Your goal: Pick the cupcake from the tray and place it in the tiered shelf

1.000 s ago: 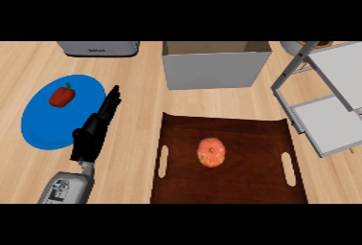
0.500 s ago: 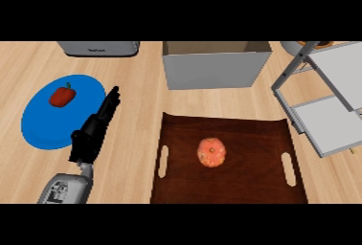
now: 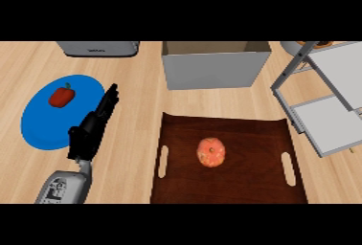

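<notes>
Counting: one cupcake, one tray, one tiered shelf, one left hand.

I see an orange-pink cupcake on a dark brown tray, a red pepper on a blue plate, and a grey-white tiered shelf.

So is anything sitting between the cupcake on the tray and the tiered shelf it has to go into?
Nothing visible. The cupcake lies alone on the brown tray, and the stretch toward the tiered shelf at the right shows only tray and bare counter. The grey box stands behind the tray, off that line. The left robot hand is on the tray's other side.
</notes>
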Available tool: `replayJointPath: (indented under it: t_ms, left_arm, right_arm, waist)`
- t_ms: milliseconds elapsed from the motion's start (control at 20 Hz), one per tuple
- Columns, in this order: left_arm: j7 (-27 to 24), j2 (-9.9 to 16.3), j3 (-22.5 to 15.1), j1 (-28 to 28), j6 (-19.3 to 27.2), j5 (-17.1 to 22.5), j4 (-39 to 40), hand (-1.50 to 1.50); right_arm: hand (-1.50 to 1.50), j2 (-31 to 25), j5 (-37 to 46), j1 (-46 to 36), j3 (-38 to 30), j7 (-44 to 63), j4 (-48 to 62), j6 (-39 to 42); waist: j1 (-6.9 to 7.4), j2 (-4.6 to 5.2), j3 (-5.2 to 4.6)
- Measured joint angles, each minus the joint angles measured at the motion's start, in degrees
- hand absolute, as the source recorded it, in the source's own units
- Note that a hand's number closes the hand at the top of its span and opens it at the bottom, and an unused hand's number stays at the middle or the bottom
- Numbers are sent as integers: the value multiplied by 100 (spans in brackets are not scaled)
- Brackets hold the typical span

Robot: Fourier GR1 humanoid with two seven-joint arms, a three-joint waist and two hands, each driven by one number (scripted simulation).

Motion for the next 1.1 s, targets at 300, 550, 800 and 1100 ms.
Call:
replayJointPath:
  t_ms: [300, 550, 800, 1100]
  left_arm:
    - [-88, -30, 41, 114, -46, -83, -30, 0]
    - [85, -78, 36, 63, 0, -112, -136, 0]
    - [7, -79, 138, -44, -60, -119, 47, 0]
    - [31, -137, 168, -77, -66, -152, 62, 0]
  right_arm:
    - [150, -3, -128, -402, -231, -760, 1058, 193]
    - [-150, -251, 702, -373, -150, -339, 1549, -338]
    - [-150, -298, 849, -447, -283, -249, 1946, -440]
    - [-150, -371, 267, -648, -685, -347, 2211, -29]
  waist:
    - [-9, -3, 0]
    - [-1, -9, -12]
    - [-23, -13, -13]
    - [-41, -11, -4]
